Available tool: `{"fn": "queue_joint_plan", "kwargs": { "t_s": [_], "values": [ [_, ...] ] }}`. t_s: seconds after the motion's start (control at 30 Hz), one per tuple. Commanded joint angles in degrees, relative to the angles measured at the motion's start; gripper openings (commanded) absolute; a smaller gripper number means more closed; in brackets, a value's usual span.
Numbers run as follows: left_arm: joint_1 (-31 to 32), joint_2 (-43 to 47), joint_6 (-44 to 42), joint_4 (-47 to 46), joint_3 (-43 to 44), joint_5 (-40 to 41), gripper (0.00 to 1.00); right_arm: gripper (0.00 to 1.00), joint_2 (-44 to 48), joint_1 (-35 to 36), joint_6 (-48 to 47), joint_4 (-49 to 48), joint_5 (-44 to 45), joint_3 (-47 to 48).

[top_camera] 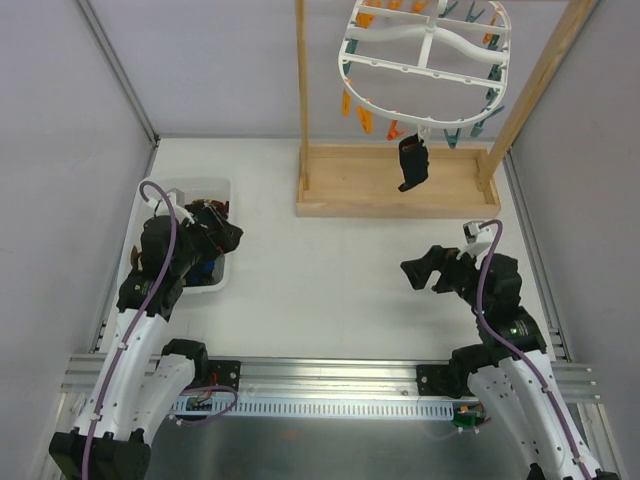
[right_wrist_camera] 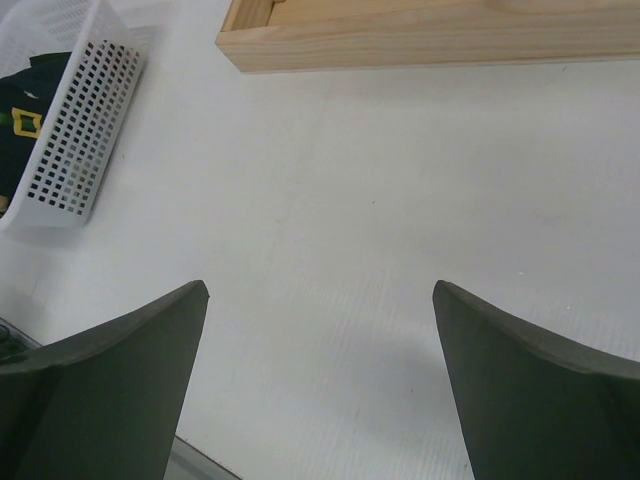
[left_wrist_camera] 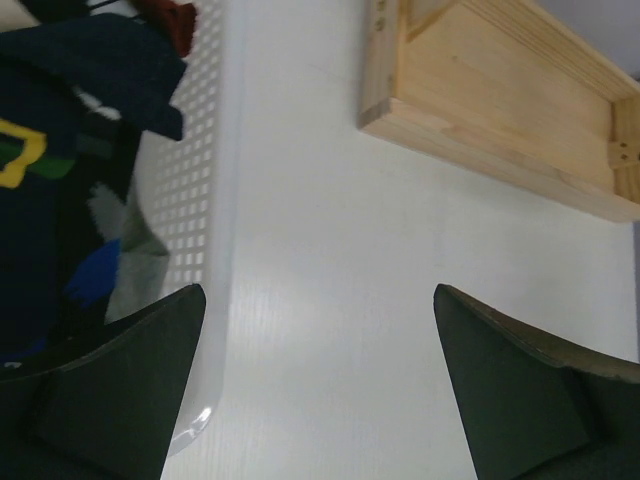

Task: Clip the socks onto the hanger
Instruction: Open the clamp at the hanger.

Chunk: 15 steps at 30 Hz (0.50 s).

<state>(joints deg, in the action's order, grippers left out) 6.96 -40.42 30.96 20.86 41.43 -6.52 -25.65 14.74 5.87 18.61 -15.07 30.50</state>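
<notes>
The white oval hanger (top_camera: 425, 60), ringed with orange and teal pegs, hangs from the wooden stand at the back. One black sock (top_camera: 412, 165) dangles from a peg on its near rim. More dark socks (left_wrist_camera: 60, 150) lie piled in the white basket (left_wrist_camera: 195, 150) at the left, one with a yellow and green mark. My left gripper (top_camera: 222, 238) hovers over the basket's right wall, open and holding nothing (left_wrist_camera: 318, 292). My right gripper (top_camera: 425, 270) is open over bare table at the right, nothing between its fingers (right_wrist_camera: 320, 288).
The light wooden stand's base (top_camera: 395, 185) lies across the back of the table, its posts rising on both sides of the hanger. Grey walls close in the left and right. The basket (right_wrist_camera: 85, 120) also shows at the far left in the right wrist view.
</notes>
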Motion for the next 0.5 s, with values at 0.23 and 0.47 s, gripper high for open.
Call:
{"fn": "queue_joint_plan", "kwargs": {
  "t_s": [0.23,0.47],
  "values": [
    [-6.6,-1.6,2.7,11.9,1.5,16.7,0.99,1.00,-2.4,1.7,-0.8,-8.6,2.8,-1.1],
    [-10.2,-4.6,6.0,9.9,1.6,21.3,0.97,1.00,-8.7,2.7,-2.5,-13.4,0.2,1.9]
  ]
}}
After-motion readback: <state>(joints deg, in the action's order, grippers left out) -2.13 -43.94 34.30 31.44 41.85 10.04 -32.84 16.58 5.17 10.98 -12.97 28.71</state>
